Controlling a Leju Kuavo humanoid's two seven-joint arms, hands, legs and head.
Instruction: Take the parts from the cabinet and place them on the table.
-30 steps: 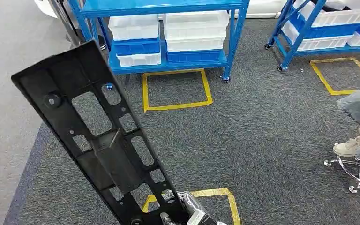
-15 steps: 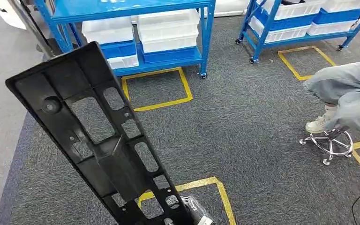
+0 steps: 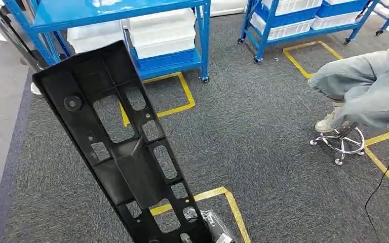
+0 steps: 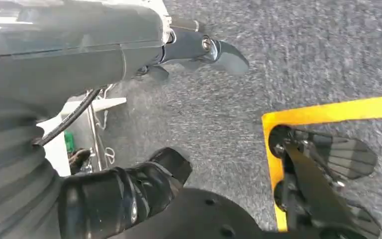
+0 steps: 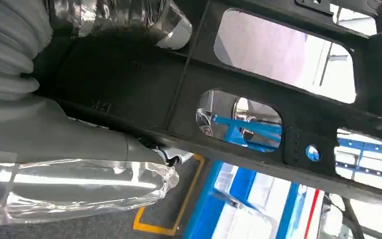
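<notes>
A long black plastic part [image 3: 116, 147] with several cut-out windows stands tilted in the head view, running from the bottom middle up toward the upper left. My right hand [image 3: 211, 230], wrapped in clear film, grips its lower end at the picture's bottom edge. In the right wrist view the part's ribbed inner face [image 5: 278, 114] lies right against my right hand [image 5: 79, 144]. My left hand [image 4: 144, 124] hangs over the grey carpet with its fingers [image 4: 224, 52] apart and nothing in it.
A blue wheeled rack with white and blue bins [image 3: 157, 35] stands ahead, a second one [image 3: 304, 20] at the back right. A person in grey trousers [image 3: 359, 91] sits on a wheeled stool [image 3: 342, 142] at the right. Yellow tape squares [image 3: 182, 96] mark the carpet.
The whole picture has shifted: the camera has turned to the right, so the racks slid left and the seated person came further in. The black part stays in my right hand.
</notes>
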